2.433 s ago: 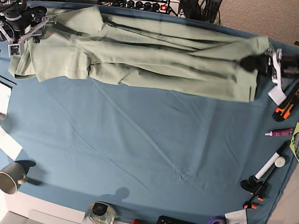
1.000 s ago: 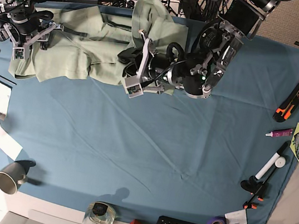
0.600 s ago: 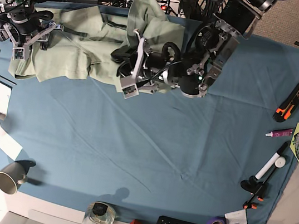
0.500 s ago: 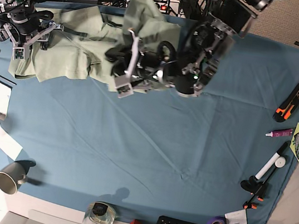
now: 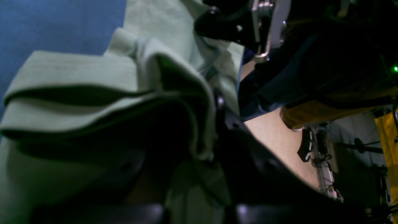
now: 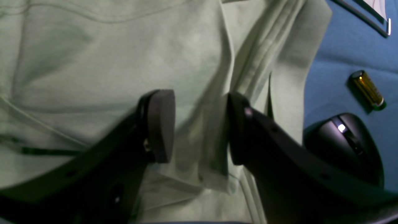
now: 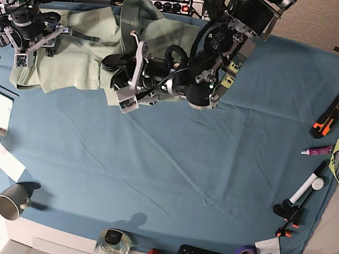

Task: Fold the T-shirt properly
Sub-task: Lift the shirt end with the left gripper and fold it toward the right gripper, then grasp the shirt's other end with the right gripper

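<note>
blue cloth (image 7: 170,165) centre open; tools (image 7: 333,107) line right edge, mug (image 7: 11,200) near-left corner.

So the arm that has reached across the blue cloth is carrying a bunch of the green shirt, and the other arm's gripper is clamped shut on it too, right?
Not quite. The right wrist view shows the right gripper open, its jaws apart over the T-shirt. The left gripper does carry a bunch of it.
</note>
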